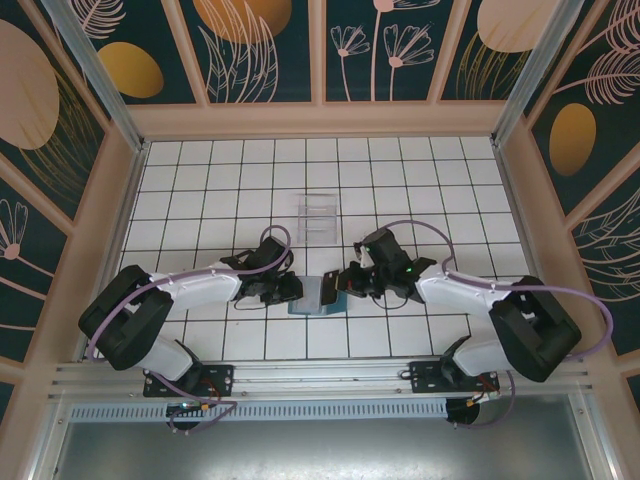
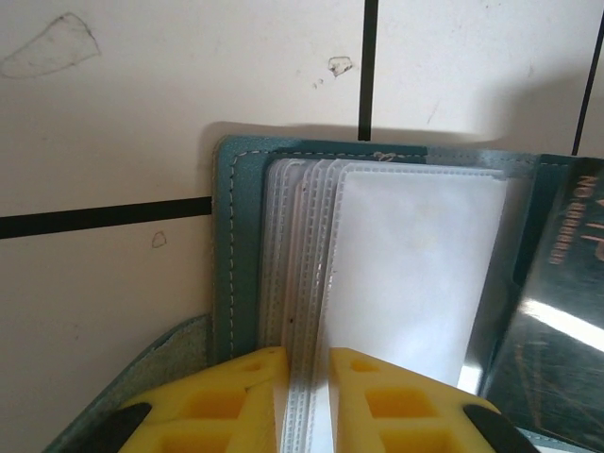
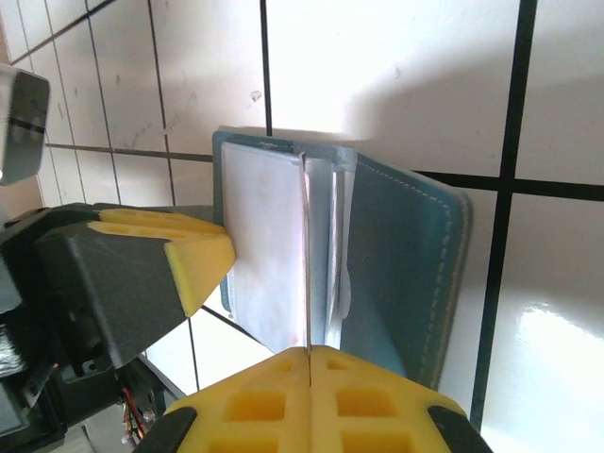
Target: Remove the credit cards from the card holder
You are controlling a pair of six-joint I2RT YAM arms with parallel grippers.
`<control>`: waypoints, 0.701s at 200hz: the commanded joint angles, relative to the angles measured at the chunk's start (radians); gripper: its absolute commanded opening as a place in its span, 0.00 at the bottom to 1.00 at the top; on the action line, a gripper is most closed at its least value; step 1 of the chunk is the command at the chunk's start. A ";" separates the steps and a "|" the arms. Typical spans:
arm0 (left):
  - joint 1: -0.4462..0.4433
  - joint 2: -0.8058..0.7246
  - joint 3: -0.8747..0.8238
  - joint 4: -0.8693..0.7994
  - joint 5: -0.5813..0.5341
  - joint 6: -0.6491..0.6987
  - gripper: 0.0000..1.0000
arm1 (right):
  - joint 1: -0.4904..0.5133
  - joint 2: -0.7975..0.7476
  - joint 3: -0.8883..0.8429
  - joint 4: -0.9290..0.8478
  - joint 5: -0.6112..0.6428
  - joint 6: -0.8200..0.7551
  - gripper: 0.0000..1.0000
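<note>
Basically, the left gripper (image 2: 307,396) was nipped almost closed on the clear plastic sleeves (image 2: 297,283) inside the slate-blue soft bifold card holder (image 3: 401,255), open on the white tiled table (image 3: 396,75) between the arms. The right gripper (image 3: 309,363) was clamped tight on a thin edge-on sheet, probably the dark glossy card (image 2: 557,321). The dark card looked already out; the white rectangular card (image 2: 415,274) sat in its sleeve.

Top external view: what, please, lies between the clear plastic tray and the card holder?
Bare white tiles separate the clear plastic tray and the card holder in the top external view.
</note>
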 commanded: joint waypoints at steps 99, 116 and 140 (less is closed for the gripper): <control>-0.002 -0.012 0.118 -0.192 -0.107 0.035 0.20 | -0.053 -0.035 0.168 -0.134 0.047 -0.234 0.00; -0.003 -0.038 0.127 -0.182 -0.091 0.027 0.18 | -0.055 -0.041 0.184 -0.139 0.057 -0.283 0.00; -0.003 -0.056 0.134 -0.124 -0.043 0.020 0.19 | -0.064 -0.051 0.188 -0.131 0.065 -0.341 0.00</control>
